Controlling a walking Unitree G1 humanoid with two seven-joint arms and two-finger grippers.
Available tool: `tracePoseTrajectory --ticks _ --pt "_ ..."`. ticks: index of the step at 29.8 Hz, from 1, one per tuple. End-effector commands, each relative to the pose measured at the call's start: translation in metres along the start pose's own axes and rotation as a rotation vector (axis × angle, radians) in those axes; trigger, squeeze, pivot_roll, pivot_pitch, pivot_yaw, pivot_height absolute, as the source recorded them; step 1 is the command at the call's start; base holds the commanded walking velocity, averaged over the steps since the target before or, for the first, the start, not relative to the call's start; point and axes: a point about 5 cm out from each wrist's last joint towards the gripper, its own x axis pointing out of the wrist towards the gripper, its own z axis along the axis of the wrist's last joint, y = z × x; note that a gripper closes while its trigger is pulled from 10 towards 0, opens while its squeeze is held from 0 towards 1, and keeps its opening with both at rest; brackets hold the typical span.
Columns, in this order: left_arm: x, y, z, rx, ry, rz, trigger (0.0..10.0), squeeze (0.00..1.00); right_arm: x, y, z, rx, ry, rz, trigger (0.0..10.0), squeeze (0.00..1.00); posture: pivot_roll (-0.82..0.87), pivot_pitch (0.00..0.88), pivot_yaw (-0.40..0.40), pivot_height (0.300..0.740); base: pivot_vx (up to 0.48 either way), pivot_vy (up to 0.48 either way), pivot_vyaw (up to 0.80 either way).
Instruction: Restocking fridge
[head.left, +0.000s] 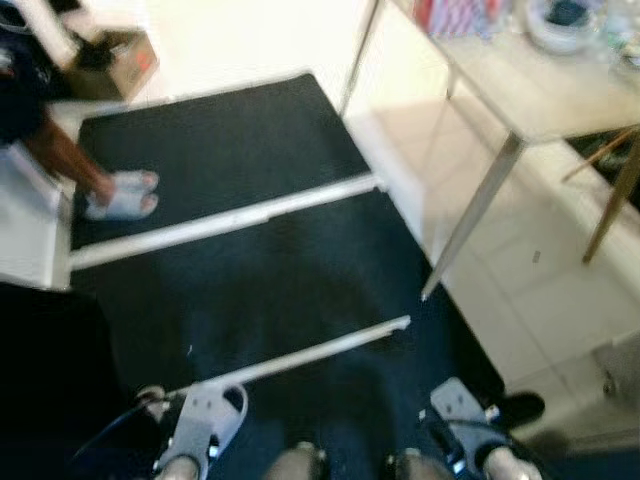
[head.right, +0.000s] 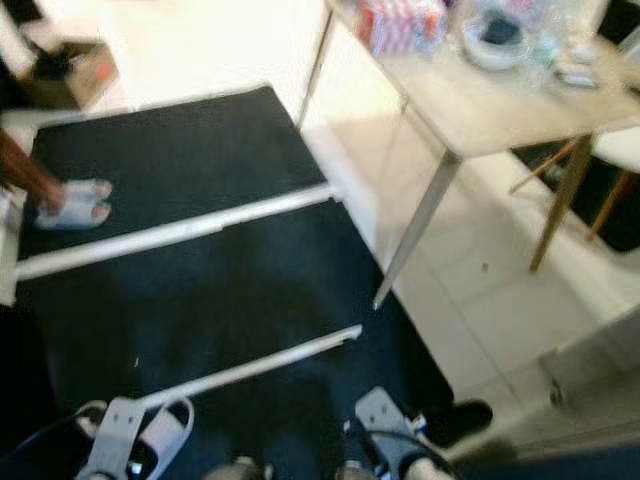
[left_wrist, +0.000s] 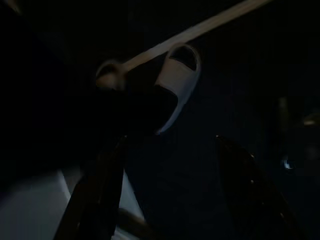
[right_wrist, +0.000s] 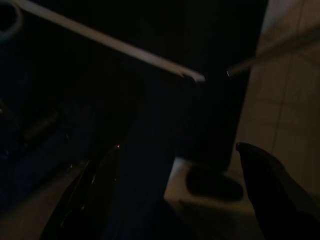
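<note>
So the biggest thing here is the dark mat (head.left: 260, 270) covering most of the floor, with two white strips (head.left: 225, 222) running across it at a slant. To the robot's right there's pale tile floor (head.left: 540, 300) and a light table (head.right: 500, 100) on thin metal legs, with a red and white patterned box (head.right: 400, 25), a bowl (head.right: 497, 40) and some blurry clutter on top. A wooden chair leg (head.right: 562, 205) sits just past the table.

Far left, a person's leg (head.left: 70, 160) in pale slippers (head.left: 122, 195) stands on the mat, near a cardboard box (head.left: 110, 65).

No fridge or groceries that I can make out, so can't say where the stuff to restock is.

Down at the bottom edge, the robot's own feet (head.left: 205, 420) are on the mat. Both arms are moving. The left gripper (left_wrist: 170, 190) has its fingers spread apart over the mat, nothing in them, and the right gripper (right_wrist: 175, 195) is the same, spread wide and empty. Both wrist views are really dark.
</note>
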Motion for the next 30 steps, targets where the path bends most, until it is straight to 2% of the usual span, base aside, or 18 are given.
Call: tracePoseTrajectory --ticks 1,5,7,9,10,11,14,15,17,18,19,21,23,25,26,27,30 --pt "0.0 0.001 -0.001 -0.018 0.007 0.012 10.0 0.0 -0.003 0.002 -0.007 0.014 0.019 -0.001 10.0 0.0 -0.04 0.163 -0.035 0.74 0.0 0.0 0.8" --pt "0.004 0.004 0.012 -0.041 -0.032 0.029 10.0 0.0 -0.001 0.0 -0.004 0.015 0.008 -0.005 10.0 0.0 -0.04 0.163 -0.035 0.74 0.0 0.0 0.8" --pt "0.008 0.008 0.029 -0.069 -0.087 0.046 10.0 0.0 0.001 -0.003 0.003 0.014 -0.018 -0.014 10.0 0.0 -0.04 0.163 -0.034 0.74 0.0 0.0 0.8" --pt "0.008 0.008 0.032 -0.074 -0.1 0.05 10.0 0.0 0.001 -0.004 0.005 0.015 -0.026 -0.018 10.0 0.0 -0.04 0.163 -0.034 0.74 0.0 0.0 0.8" --pt "0.01 0.011 0.042 -0.085 -0.132 0.062 10.0 0.0 0.003 -0.007 0.01 0.017 -0.046 -0.03 10.0 0.0 -0.04 0.163 -0.034 0.74 0.0 0.0 0.8" --pt "0.01 0.011 0.042 -0.085 -0.132 0.062 10.0 0.0 0.003 -0.007 0.01 0.017 -0.046 -0.03 10.0 0.0 -0.04 0.163 -0.034 0.74 0.0 0.0 0.8" --pt "0.014 0.025 0.09 -0.138 -0.296 0.117 10.0 0.0 0.009 -0.026 0.044 0.04 -0.191 -0.096 10.0 0.0 -0.04 0.165 -0.032 0.74 0.0 0.0 0.62" --pt "0.012 0.03 0.112 -0.142 -0.376 0.136 10.0 0.0 0.01 -0.037 0.064 0.093 -0.272 -0.126 10.0 0.0 -0.04 0.166 -0.033 0.74 0.0 0.0 0.0" --pt "0.012 0.03 0.112 -0.142 -0.376 0.136 10.0 0.0 0.01 -0.037 0.064 0.093 -0.272 -0.126 10.0 0.0 -0.04 0.166 -0.033 0.74 0.0 0.0 0.0" --pt "0.01 0.032 0.13 -0.159 -0.445 0.14 10.0 0.0 0.01 -0.046 0.083 0.168 -0.347 -0.152 10.0 0.0 -0.04 0.167 -0.035 0.74 0.0 0.0 0.0" --pt "0.01 0.032 0.13 -0.159 -0.445 0.14 10.0 0.0 0.01 -0.046 0.083 0.168 -0.347 -0.152 10.0 0.0 -0.04 0.167 -0.035 0.74 0.0 0.0 0.0" --pt "-0.005 0.036 0.186 -0.2 -0.66 0.148 10.0 0.0 -0.002 -0.082 0.142 0.414 -0.596 -0.265 10.0 0.0 -0.04 0.165 -0.036 0.74 0.0 0.0 0.0" --pt "-0.021 0.038 0.223 -0.232 -0.801 0.148 10.0 0.0 -0.02 -0.108 0.177 0.546 -0.755 -0.352 10.0 0.0 -0.04 0.164 -0.036 0.74 0.0 0.0 0.0" --pt "-0.035 0.037 0.248 -0.233 -0.901 0.144 10.0 0.0 -0.035 -0.124 0.2 0.592 -0.842 -0.411 10.0 0.0 -0.04 0.16 -0.036 0.74 0.0 0.0 0.0" --pt "-0.035 0.037 0.248 -0.233 -0.901 0.144 10.0 0.0 -0.035 -0.124 0.2 0.592 -0.842 -0.411 10.0 0.0 -0.04 0.16 -0.036 0.74 0.0 0.0 0.0" --pt "-0.046 0.033 0.265 -0.229 -0.972 0.137 10.0 0.0 -0.046 -0.133 0.215 0.611 -0.906 -0.441 10.0 0.0 -0.04 0.158 -0.036 0.74 0.0 0.0 0.0" --pt "-0.057 0.025 0.277 -0.207 -1.034 0.108 10.0 0.0 -0.054 -0.134 0.226 0.586 -0.95 -0.438 10.0 0.0 -0.05 0.153 -0.036 0.74 0.0 0.0 0.0"
